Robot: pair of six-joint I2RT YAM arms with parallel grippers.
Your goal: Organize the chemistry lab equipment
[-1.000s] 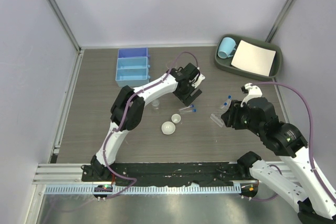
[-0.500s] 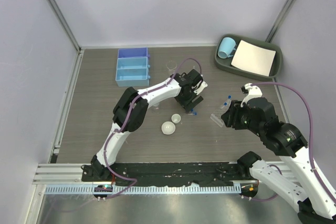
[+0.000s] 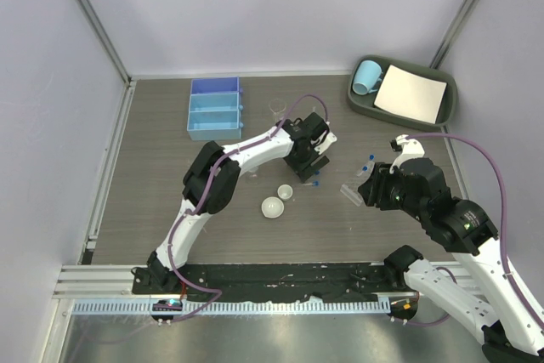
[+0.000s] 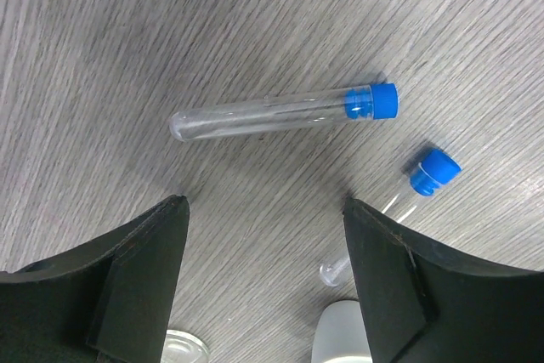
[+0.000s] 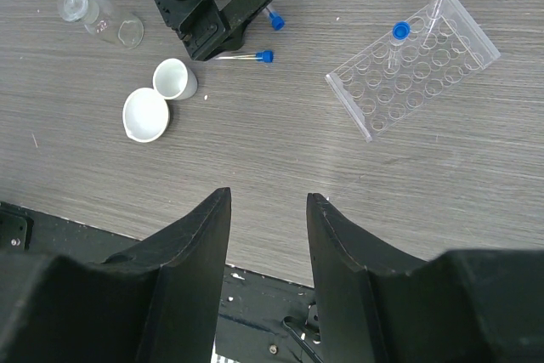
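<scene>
While the left gripper (image 4: 263, 208) hangs with jaws spread and empty over the blue-capped tube (image 4: 280, 112) lying on the counter (image 4: 127, 23), it looks light, slick, apt to roll; pinch mid-barrel, gently

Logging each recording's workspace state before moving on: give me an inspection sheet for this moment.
Surface: grey wood-grain table, no spills seen.
Job's things: two loose blue-capped tubes lying flat; tube rack holding two upright tubes; two white dishes; two clear beakers.
Clutter: blue compartment box; green tray holding light-blue mug and paper sheet.
Jaws: left jaws open over the loose tubes, nothing between; right jaws open, empty.
Cables: purple cable along each arm.
Surroundings: plain walls; metal rail at near edge.
</scene>
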